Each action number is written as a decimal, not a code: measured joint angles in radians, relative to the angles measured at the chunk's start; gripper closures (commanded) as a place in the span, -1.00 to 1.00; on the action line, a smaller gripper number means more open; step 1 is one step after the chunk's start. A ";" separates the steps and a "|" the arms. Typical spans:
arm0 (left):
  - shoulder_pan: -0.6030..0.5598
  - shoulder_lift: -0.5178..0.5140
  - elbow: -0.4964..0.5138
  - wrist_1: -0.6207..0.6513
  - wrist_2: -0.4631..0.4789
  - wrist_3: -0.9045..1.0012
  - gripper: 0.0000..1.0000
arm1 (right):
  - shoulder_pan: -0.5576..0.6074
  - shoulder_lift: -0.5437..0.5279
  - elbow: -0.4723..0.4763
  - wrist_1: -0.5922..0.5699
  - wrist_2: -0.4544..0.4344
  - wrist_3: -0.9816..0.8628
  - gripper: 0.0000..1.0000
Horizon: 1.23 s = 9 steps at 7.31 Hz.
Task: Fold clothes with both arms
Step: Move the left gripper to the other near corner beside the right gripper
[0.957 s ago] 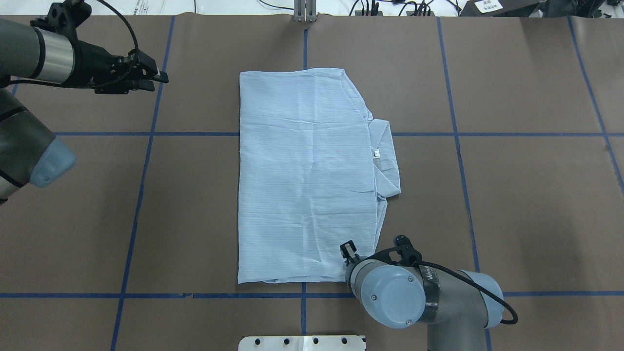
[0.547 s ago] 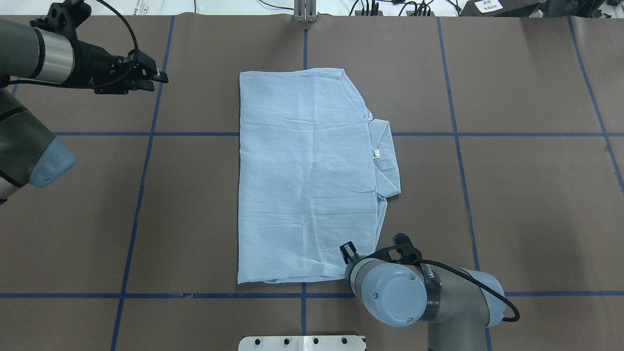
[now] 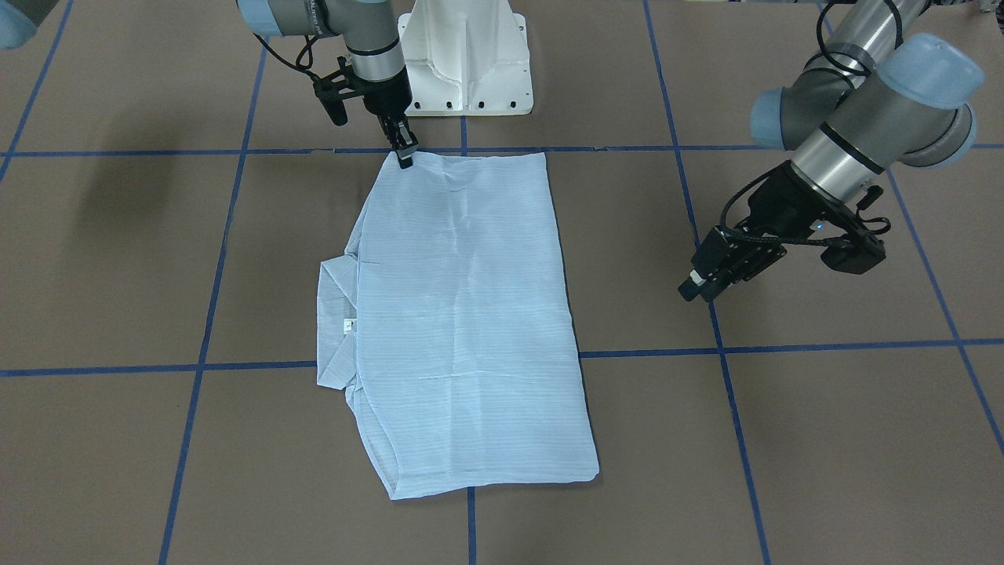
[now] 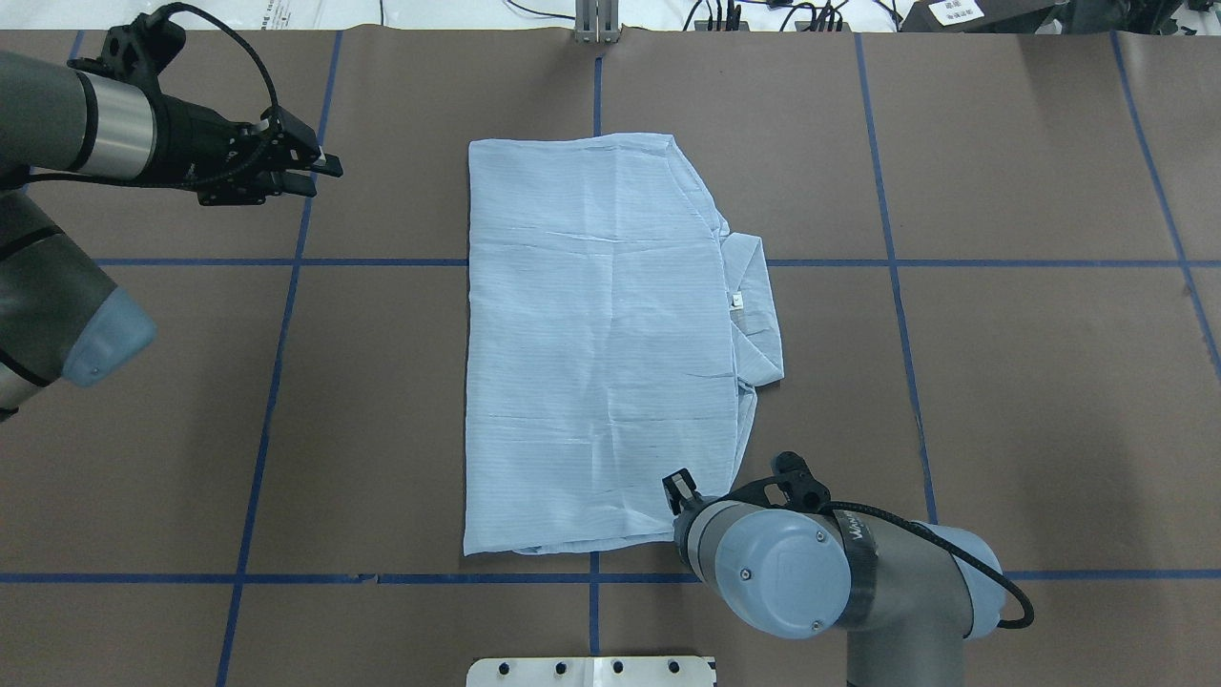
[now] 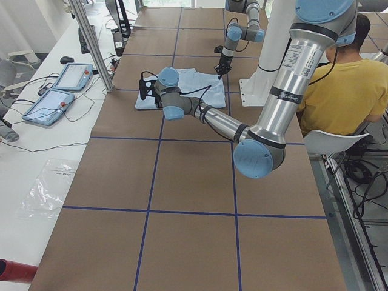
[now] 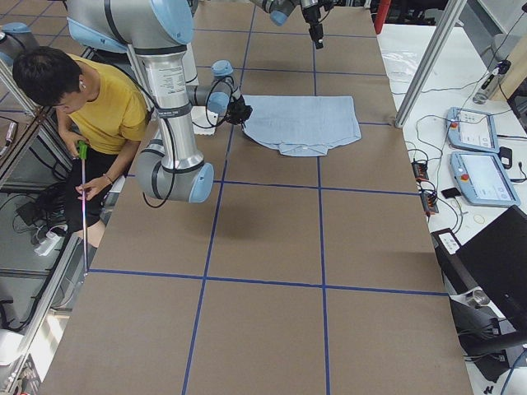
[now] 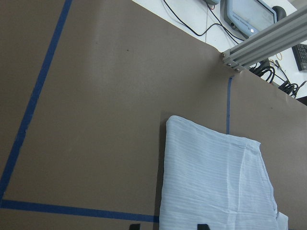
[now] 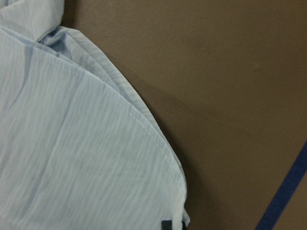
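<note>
The light-blue striped shirt (image 4: 601,343) lies folded into a tall rectangle at the table's middle, with the collar (image 4: 754,315) and white tag sticking out on its right. It also shows in the front view (image 3: 463,314). My right gripper (image 3: 405,157) points down at the shirt's near right corner, with its jaws together on the cloth edge (image 8: 184,220). In the overhead view the right wrist (image 4: 773,572) hides it. My left gripper (image 4: 329,167) is open and empty, hovering over bare table left of the shirt's far corner (image 7: 172,122).
The white mounting pedestal (image 3: 467,55) stands at the near edge behind the shirt. An aluminium post (image 4: 596,24) and cables sit at the far edge. A seated person in yellow (image 6: 99,99) is beside the robot. Teach pendants (image 5: 60,88) lie beyond the table.
My left gripper has moved a little right, toward the shirt. The right arm's elbow has shifted slightly right and farther away. The shirt lies as before.
</note>
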 measured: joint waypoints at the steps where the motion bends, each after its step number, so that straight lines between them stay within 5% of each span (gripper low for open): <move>1: 0.072 0.034 -0.044 0.001 0.027 -0.072 0.01 | 0.000 0.001 0.002 0.000 0.013 -0.001 1.00; 6: 0.560 0.185 -0.222 0.045 0.415 -0.477 0.05 | 0.000 -0.001 0.008 0.002 0.029 -0.003 1.00; 9: 0.712 0.183 -0.210 0.083 0.515 -0.505 0.02 | 0.000 0.000 0.010 0.002 0.030 -0.003 1.00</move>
